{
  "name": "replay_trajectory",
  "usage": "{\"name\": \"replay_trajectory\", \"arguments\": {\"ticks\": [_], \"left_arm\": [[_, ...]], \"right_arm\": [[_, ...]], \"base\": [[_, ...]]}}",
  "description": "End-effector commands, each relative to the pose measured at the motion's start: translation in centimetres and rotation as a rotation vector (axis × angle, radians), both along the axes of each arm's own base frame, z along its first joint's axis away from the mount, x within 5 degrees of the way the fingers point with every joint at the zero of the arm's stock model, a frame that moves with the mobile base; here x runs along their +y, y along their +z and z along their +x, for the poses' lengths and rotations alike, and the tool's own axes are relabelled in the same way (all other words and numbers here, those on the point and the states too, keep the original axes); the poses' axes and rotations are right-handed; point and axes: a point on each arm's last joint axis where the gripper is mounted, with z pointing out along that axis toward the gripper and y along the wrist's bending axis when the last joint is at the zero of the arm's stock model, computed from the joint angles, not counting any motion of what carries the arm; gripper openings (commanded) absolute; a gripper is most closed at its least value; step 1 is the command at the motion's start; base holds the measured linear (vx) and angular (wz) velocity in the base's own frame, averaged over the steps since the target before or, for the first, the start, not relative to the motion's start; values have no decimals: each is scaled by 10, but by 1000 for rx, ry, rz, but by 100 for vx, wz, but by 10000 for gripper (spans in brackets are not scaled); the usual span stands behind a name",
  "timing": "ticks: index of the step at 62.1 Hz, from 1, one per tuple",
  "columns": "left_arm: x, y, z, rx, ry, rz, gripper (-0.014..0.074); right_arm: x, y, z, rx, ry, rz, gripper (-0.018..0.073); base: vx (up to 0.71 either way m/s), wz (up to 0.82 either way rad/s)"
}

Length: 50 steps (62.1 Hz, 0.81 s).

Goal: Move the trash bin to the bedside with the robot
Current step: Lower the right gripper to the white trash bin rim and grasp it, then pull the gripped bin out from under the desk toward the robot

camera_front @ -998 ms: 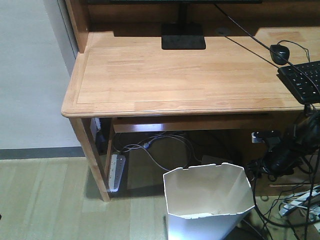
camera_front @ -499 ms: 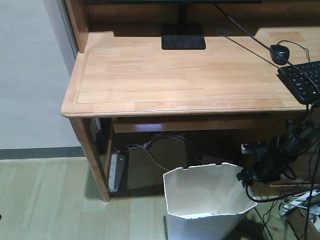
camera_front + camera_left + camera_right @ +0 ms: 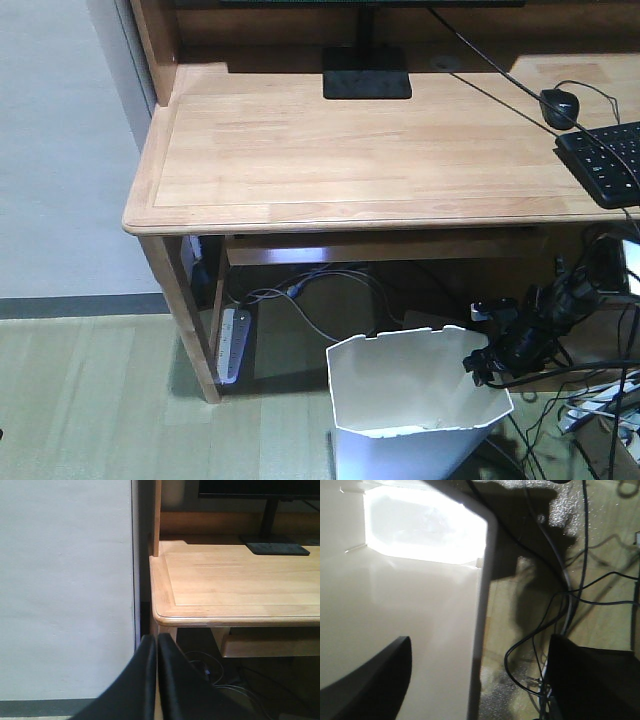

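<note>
**Right gripper astride the bin's rim, left one closed by the desk corner**

Trash bin [image 3: 400, 445] upright on the pale floor [image 3: 90, 400], at the foot of the wooden desk [image 3: 350, 150], just forward of its front edge and toward its right end. White outside, cream inside, faceted rim uppermost.

Right gripper [image 3: 485, 362] low over the right side of that rim, at the end of a black arm [image 3: 560, 300] hung with dark cables [image 3: 600, 370]. From the right wrist view: jaws spread wide, one finger [image 3: 370, 680] over the cream interior, the other on the outer side above the floor and a tangle of wires. Bin wall running up between the two, near the middle of the gap. No touch to be seen between either finger and the wall (heavy shadow there, so cannot tell for certain). Nothing clamped.

Left gripper [image 3: 156, 680] with its two black fingers pressed together, only a thin seam between them, holding nothing. Pointed toward the desk's left front corner, with the plain grey-white wall [image 3: 65, 580] just beside that corner.

On the desktop: a black monitor stand [image 3: 366, 75] at the back, a mouse [image 3: 560, 103] to the right, a keyboard [image 3: 605, 160] at the right edge, partly cut off. Under the desk: a white power strip [image 3: 233, 343] propped by the left leg, and grey cords [image 3: 310, 300] looping behind the bin.
</note>
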Motion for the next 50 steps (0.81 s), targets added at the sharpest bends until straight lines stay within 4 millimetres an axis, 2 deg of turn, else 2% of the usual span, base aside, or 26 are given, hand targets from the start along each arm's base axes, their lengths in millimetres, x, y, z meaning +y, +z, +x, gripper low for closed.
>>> {"name": "replay_trajectory", "arguments": {"ticks": [1, 10, 18, 23, 31, 50], "left_arm": [[0, -3, 1, -55, 0, -19, -6], [0, -3, 1, -55, 0, -19, -6], [0, -3, 1, -55, 0, -19, -6], [0, -3, 1, -55, 0, -19, -6], [0, -3, 1, -55, 0, -19, -6], [0, -3, 1, -55, 0, -19, -6]], "right_arm": [[0, 13, 24, -36, 0, 11, 508], [12, 3, 31, -16, 18, 45, 386], [21, 2, 40, -20, -4, 98, 159], [25, 4, 42, -39, -49, 148, -17], [28, 9, 43, -40, -59, 248, -13], [15, 19, 39, -9, -119, 428, -6]], "base": [[0, 0], [0, 0], [0, 0], [0, 0], [0, 0], [0, 0]]}}
